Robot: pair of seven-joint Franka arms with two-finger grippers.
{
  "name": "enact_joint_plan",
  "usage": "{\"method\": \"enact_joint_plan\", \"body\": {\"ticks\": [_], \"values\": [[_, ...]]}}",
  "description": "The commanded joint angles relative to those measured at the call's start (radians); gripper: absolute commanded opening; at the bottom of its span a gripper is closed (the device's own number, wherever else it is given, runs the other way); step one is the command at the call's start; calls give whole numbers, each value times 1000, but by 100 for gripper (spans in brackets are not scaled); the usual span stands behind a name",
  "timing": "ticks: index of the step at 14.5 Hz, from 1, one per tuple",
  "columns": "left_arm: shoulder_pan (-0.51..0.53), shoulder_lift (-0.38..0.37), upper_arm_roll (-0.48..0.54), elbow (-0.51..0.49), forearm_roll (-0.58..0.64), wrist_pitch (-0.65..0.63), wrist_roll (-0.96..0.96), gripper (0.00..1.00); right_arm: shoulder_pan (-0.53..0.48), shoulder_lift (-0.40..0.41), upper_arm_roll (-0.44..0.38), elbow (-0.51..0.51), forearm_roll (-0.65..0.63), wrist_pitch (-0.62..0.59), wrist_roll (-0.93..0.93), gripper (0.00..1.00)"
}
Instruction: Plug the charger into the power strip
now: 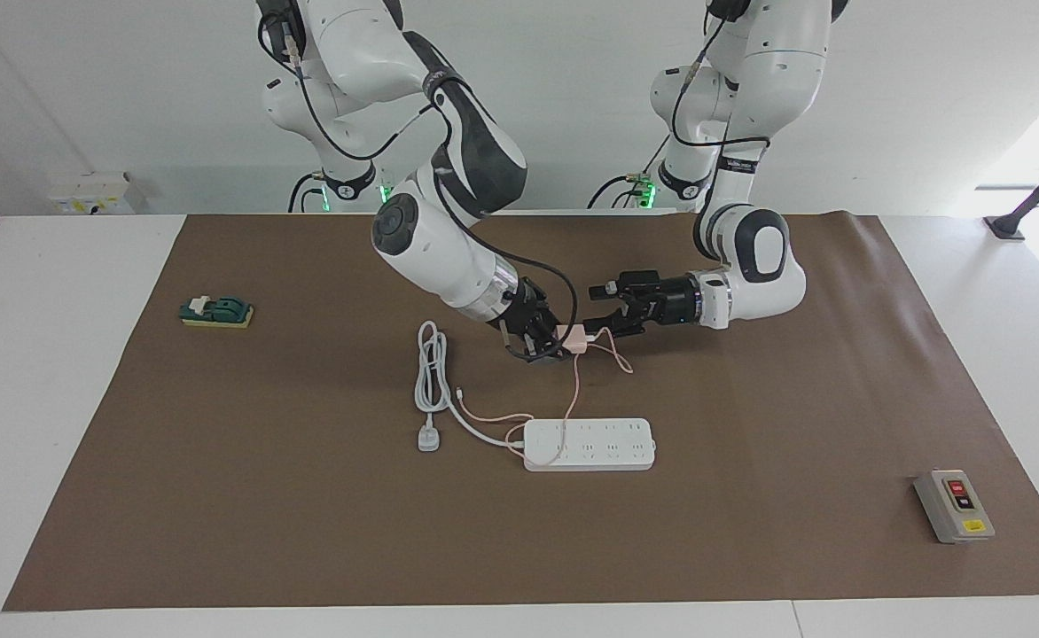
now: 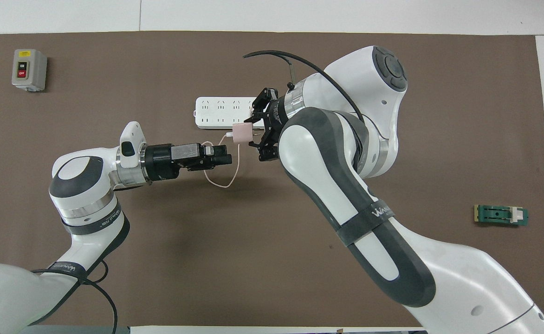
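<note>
My right gripper (image 1: 564, 344) (image 2: 255, 133) is shut on the small pale-pink charger (image 1: 578, 338) (image 2: 242, 133), holding it in the air over the brown mat. Its thin pink cable (image 1: 574, 390) (image 2: 234, 168) hangs in a loop down to the mat and runs across the power strip. The white power strip (image 1: 589, 444) (image 2: 218, 112) lies flat on the mat; the right arm covers its cord end in the overhead view. My left gripper (image 1: 599, 310) (image 2: 228, 155) is open, level with the charger and a short gap from it, holding nothing.
The strip's thick white cord lies coiled (image 1: 432, 372), ending in a round plug (image 1: 429, 439), toward the right arm's end. A grey switch box (image 1: 954, 505) (image 2: 29, 69) sits toward the left arm's end. A green block (image 1: 216, 311) (image 2: 501, 215) sits toward the right arm's end.
</note>
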State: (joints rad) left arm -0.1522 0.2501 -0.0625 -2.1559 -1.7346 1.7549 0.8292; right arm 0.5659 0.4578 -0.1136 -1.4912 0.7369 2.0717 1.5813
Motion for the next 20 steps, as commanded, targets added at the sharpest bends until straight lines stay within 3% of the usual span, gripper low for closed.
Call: {"method": "enact_joint_plan", "body": {"ticks": [1, 8, 20], "values": [[-4, 70, 4, 85, -6, 3, 18, 100, 26, -21, -3, -27, 27, 34, 9, 0], [13, 117, 3, 149, 17, -5, 21, 100, 40, -21, -1, -27, 27, 39, 14, 0], [5, 60, 3, 70, 35, -52, 42, 100, 38, -21, -1, -26, 36, 38, 14, 0]]}}
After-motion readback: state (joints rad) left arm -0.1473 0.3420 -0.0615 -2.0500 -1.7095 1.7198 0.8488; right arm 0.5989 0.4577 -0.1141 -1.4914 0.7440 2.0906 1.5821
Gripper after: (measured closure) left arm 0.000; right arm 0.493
